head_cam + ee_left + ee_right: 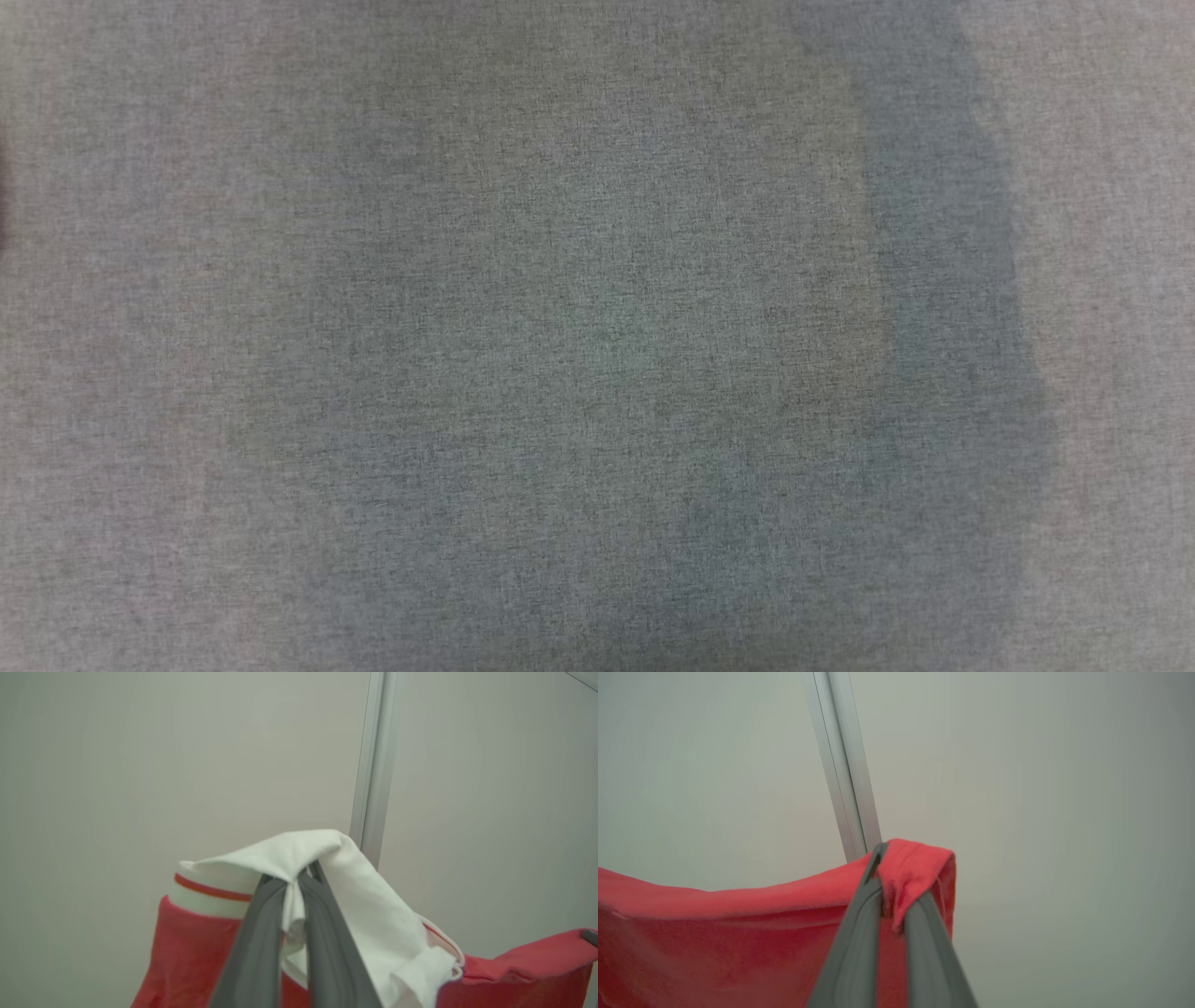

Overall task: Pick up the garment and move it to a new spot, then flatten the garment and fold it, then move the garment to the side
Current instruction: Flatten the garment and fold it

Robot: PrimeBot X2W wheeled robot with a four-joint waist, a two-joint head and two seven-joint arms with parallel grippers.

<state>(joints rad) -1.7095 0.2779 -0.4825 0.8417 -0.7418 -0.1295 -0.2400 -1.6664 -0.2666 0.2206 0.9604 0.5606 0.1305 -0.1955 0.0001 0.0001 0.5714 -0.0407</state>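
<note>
Left gripper (293, 875): dark fingers pressed together on a pinch of the white collar (373, 905). Right gripper (893, 882): fingers clamped on a folded red edge.
Grey woven surface (597, 336): seen close in the head view, possibly a table covering; too blurred to be sure.
Pale wall (140, 765): seen behind both grips.
Garment (714, 933): red, hung between the two grippers in front of the wall.
Metal strip (840, 765): set into the wall as a narrow seam.
Red stripe (210, 889): borne on the collar band.
</note>
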